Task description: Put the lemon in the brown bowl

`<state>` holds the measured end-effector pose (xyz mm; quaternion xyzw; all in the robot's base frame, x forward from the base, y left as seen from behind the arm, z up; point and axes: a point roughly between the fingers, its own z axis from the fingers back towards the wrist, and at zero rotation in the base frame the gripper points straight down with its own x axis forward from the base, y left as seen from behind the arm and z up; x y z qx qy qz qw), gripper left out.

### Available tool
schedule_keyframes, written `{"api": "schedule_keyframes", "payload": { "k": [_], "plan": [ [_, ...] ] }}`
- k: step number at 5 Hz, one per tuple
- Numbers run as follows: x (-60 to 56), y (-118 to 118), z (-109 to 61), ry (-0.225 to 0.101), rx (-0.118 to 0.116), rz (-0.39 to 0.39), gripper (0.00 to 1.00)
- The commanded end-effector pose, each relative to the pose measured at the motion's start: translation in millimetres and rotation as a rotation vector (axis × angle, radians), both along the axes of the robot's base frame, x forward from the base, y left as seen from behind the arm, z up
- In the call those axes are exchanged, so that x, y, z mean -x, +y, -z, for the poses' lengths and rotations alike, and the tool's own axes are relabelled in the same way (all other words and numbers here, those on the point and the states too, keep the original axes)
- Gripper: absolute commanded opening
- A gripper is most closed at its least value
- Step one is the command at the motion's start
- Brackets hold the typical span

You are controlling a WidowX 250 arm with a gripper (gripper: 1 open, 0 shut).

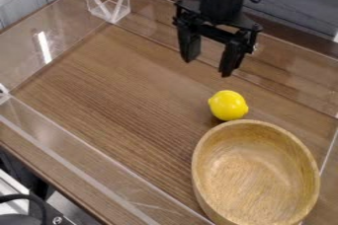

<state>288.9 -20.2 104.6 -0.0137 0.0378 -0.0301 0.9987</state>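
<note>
The lemon [228, 105] is small, bright yellow and oval, and lies on the wooden table just beyond the far rim of the brown bowl. The brown bowl [211, 148] is large, round, light wood with a thick rim, at the front right, and nothing is in it. My gripper [211, 62] is black, hangs above the table behind the lemon and a little to its left, apart from it. Its jaws stand open and hold nothing.
Clear acrylic walls [53, 41] ring the wooden tabletop [119, 91]. A clear folded stand [106, 4] sits at the back left corner. The bowl reaches close to the right wall.
</note>
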Motion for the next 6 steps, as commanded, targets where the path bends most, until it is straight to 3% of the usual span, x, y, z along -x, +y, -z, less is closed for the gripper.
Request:
{"api": "schedule_keyframes", "payload": {
  "k": [1, 6],
  "plan": [
    [-3.6, -3.1, -12.7, -0.056, 0.007, 0.014, 1.0],
    [-8.2, -6.4, 3.9, -0.052, 0.02, 0.039, 1.0]
  ]
}}
